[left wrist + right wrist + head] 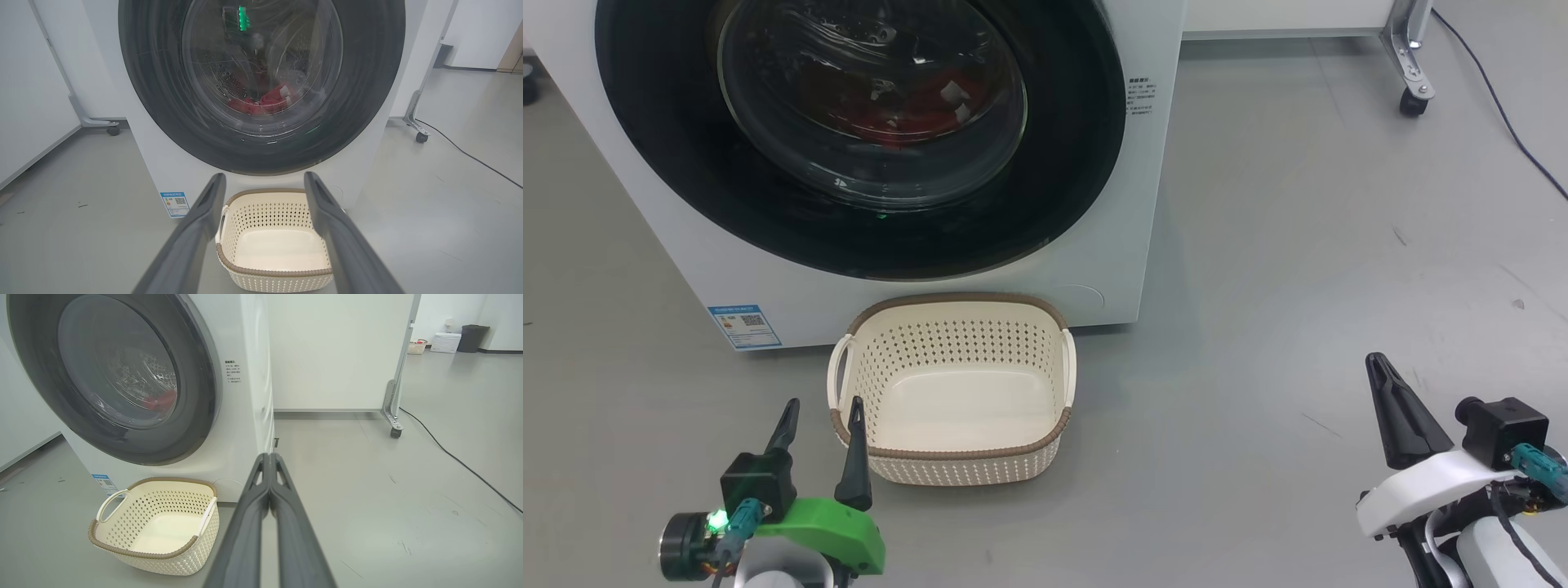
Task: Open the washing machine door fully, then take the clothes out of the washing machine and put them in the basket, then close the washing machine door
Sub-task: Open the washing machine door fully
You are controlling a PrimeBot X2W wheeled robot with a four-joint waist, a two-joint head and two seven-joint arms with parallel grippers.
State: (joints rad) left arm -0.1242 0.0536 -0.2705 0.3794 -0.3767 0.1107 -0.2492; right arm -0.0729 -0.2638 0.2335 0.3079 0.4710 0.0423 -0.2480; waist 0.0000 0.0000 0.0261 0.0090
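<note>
White front-loading washing machine [1094,278]: round glass door with glossy black rim [866,237] shut, red clothes [890,122] in its drum. Cream perforated plastic basket [964,469] just before it. Left gripper [823,404] before the machine, fingers spread, holding nothing. Right gripper [1376,359] off its right side, fingers pressed together, holding nothing.

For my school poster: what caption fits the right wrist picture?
Shut right gripper near the closed washing machine door, red clothes inside, empty basket on the floor below.
</note>
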